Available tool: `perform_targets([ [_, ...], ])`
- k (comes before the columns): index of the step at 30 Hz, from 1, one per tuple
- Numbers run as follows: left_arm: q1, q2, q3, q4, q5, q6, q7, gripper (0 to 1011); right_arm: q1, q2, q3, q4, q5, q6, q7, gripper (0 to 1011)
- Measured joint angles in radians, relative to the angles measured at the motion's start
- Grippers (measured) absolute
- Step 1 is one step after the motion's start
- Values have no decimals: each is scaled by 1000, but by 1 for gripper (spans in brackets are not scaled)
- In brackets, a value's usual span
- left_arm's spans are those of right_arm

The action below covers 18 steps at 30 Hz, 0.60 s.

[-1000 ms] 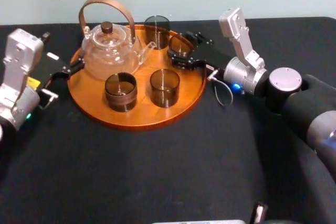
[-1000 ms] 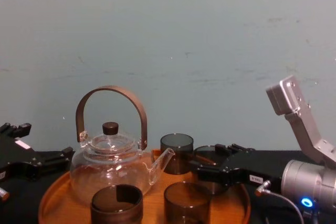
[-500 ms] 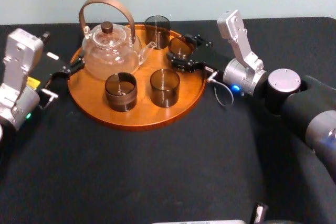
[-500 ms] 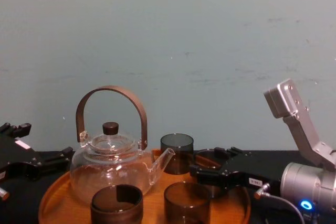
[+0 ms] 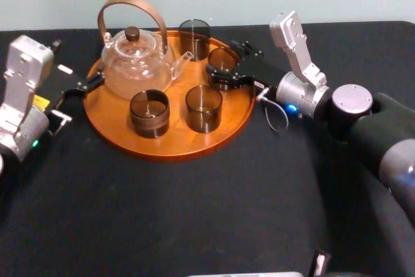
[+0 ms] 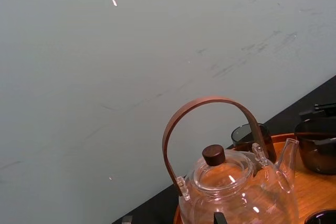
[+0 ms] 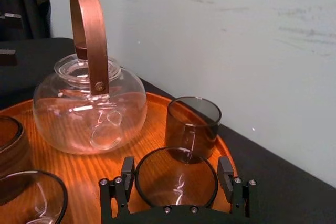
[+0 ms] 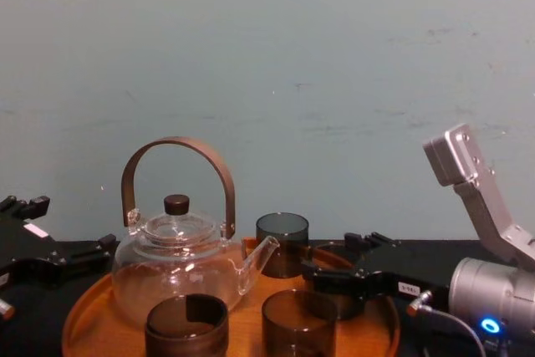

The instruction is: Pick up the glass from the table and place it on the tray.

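The right gripper [image 5: 228, 63] is open around the glass [image 5: 222, 58] over the far right of the tray [image 5: 170, 152]. The right wrist view is showing gaps on both sides; the head view is not. The left gripper [image 5: 85, 85] is idling just left of the tray.

Tray [image 8: 88, 307] on bench [image 8: 21, 334], round, orange-brown. Glass teapot [image 8: 180, 272] with arched brown handle at tray's left side. Smoky cup [image 8: 282, 244] at tray's back edge. Dark banded cup [image 8: 186, 328] and clear brown cup [image 8: 299, 323] at front edge. Right end effector [image 8: 333, 268] reaches in from right and sits open around glass [image 8: 338, 303] at tray's right edge. Left end effector [image 8: 67, 244] low beside tray's left rim, fingers spread.
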Motion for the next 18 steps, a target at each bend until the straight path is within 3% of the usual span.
perform_targets([
  [9, 0, 0, 0, 0, 0, 0, 0, 1001, -151, 68, 9, -303, 7, 143, -25, 1002],
  [18, 0, 0, 0, 0, 0, 0, 0, 1001, -280, 138, 16, -557, 38, 204, -52, 1002],
])
